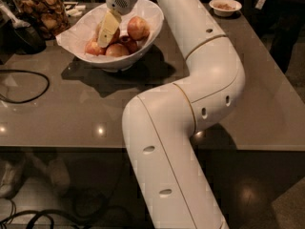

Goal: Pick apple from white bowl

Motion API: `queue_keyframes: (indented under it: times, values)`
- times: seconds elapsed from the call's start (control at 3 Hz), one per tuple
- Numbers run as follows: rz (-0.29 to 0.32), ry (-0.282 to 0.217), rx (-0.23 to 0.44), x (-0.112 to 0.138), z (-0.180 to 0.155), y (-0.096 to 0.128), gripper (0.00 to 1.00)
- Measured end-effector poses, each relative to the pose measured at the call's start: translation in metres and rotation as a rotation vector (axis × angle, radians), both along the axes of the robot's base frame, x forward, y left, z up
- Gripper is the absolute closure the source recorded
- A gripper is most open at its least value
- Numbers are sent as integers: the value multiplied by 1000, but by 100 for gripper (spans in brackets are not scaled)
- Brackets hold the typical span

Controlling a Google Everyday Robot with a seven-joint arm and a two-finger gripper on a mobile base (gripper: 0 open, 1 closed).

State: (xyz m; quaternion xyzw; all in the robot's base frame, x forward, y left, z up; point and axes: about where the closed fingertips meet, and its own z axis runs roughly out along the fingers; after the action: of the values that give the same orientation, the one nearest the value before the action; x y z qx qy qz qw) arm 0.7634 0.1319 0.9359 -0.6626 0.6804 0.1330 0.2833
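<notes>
The white bowl (81,37), lined with white paper, stands at the back left of the grey table. It holds several apples. The largest, golden-orange apple (137,27) lies at the right side of the bowl, with smaller, redder apples (116,50) in front of it and to its left. My gripper (106,39) reaches down into the bowl from above, just left of the large apple and over the smaller ones. Its cream-coloured tip hides part of one apple behind it.
A jar of brown snacks (40,11) and a dark object (24,39) stand left of the bowl. A black cable (28,92) loops on the table's left. A small white dish (225,5) sits at the back right. My arm crosses the table's middle and front edge.
</notes>
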Motion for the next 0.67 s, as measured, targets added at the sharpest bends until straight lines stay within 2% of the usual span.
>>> queue_keyframes:
  times: [0.67]
  values:
    - [4, 32, 3, 1, -15, 0, 0]
